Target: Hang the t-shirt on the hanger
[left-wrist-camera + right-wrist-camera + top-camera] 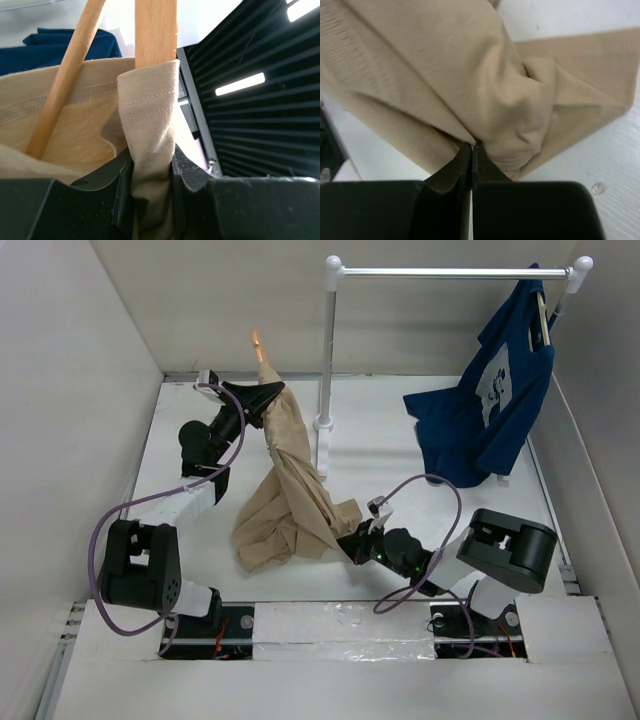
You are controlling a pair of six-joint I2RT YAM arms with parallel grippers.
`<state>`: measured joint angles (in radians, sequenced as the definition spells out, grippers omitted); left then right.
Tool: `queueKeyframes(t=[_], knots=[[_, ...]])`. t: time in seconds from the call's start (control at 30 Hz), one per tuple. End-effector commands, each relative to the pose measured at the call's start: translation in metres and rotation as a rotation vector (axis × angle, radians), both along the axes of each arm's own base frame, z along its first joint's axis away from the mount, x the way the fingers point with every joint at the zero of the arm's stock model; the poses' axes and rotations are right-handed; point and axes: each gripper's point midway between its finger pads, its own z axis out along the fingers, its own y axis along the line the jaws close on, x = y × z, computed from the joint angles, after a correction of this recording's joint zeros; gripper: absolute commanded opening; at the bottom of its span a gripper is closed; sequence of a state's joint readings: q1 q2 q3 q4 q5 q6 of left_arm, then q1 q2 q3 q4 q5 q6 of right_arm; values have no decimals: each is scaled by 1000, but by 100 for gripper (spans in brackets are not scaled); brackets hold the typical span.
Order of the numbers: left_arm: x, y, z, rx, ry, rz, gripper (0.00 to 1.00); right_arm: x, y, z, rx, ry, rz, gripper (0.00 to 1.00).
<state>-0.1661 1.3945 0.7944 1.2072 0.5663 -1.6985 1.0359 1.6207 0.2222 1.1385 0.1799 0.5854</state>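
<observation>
1. Plain tan soft-cloth t-shirt (pixel 290 490): hanging as a twisted, roped column from a raised point at the back left, widening downward and pooling in a crumpled heap on the table; trailing one bunched fold (pixel 520 125) low toward the right; showing a stitched hem (pixel 150 110) folded over wood.
2. Light natural-wood hanger (pixel 155 30): standing mostly buried inside the cloth, a flat arm and a round bar (pixel 65 85) rising out of the hem; poking one tip (pixel 262 352) above the shirt's top.
</observation>
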Motion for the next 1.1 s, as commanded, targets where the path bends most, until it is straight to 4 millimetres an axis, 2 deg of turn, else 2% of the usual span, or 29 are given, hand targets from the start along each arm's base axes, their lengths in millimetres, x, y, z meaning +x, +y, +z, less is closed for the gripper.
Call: queueKeyframes(t=[0.0, 0.03, 0.13, 0.27, 0.3, 0.37, 0.4, 0.43, 0.47, 0.5, 0.53, 0.57, 0.6, 0.63, 0.67, 0.73, 0.77, 0.83, 0.87, 0.9, 0.93, 0.97, 1.0, 1.03, 1.07], knots=[[-36, 20, 92, -190, -254, -25, 0, -3, -11, -37, -110, 58, -48, 0], [-37, 19, 100, -193, -266, -31, 0, -4, -9, -39, -121, 59, -50, 0], [-29, 18, 102, -206, -231, -47, 0, -2, -9, -42, -132, 62, -69, 0], [-22, 17, 113, -209, -227, -50, 0, 5, -12, -36, -154, 53, -110, 0], [-17, 17, 112, -202, -209, -34, 0, 0, -9, -38, -176, 55, -86, 0], [-13, 20, 111, -183, -221, 14, 0, -5, 4, -19, -144, 16, -37, 0], [-13, 20, 106, -181, -227, 23, 0, -15, 15, -2, -116, -6, 6, 0], [-13, 21, 107, -180, -238, 28, 0, -24, 14, -10, -152, 8, 29, 0], [-14, 16, 97, -163, -232, 24, 0, -28, 23, 17, -104, -26, 49, 0], [-13, 16, 92, -155, -236, 30, 0, -34, 18, 15, -155, -18, 55, 0], [-14, 10, 80, -141, -219, 26, 0, -42, 21, 23, -161, -28, 76, 0], [-14, 9, 75, -123, -217, 31, 0, -44, 21, 48, -123, -49, 77, 0], [-16, 2, 66, -95, -221, 27, 0, -42, 23, 63, -113, -56, 72, 0], [-17, -3, 58, -87, -207, 22, 0, -43, 18, 65, -137, -52, 70, 0], [-17, -3, 41, -73, -180, 23, 0, -43, 17, 85, -99, -75, 73, 0], [-24, -7, 29, -68, -185, 8, 0, -43, 16, 104, -97, -82, 72, 0], [-25, -8, 14, -55, -153, -1, 0, -42, 15, 111, -97, -89, 70, 0], [-28, -9, 0, -39, -144, 0, 0, -45, 14, 125, -89, -96, 75, 0], [-29, -10, -16, -23, -111, -6, 0, -46, 13, 128, -82, -101, 78, 0], [-32, -13, -22, -16, -107, -15, 0, -47, 15, 130, -68, -104, 86, 0], [-35, -16, -28, -10, -100, -21, 0, -48, 17, 128, -64, -102, 92, 0], [-33, -17, -44, 2, -67, -25, 0, -48, 19, 124, -64, -95, 95, 0], [-34, -17, -48, 4, -67, -25, 0, -50, 22, 119, -71, -85, 111, 0], [-35, -20, -56, 7, -53, -33, 0, -55, 28, 102, -110, -56, 148, 0], [-32, -21, -71, 14, -18, -36, 0, -60, 34, 98, -107, -36, 165, 0]])
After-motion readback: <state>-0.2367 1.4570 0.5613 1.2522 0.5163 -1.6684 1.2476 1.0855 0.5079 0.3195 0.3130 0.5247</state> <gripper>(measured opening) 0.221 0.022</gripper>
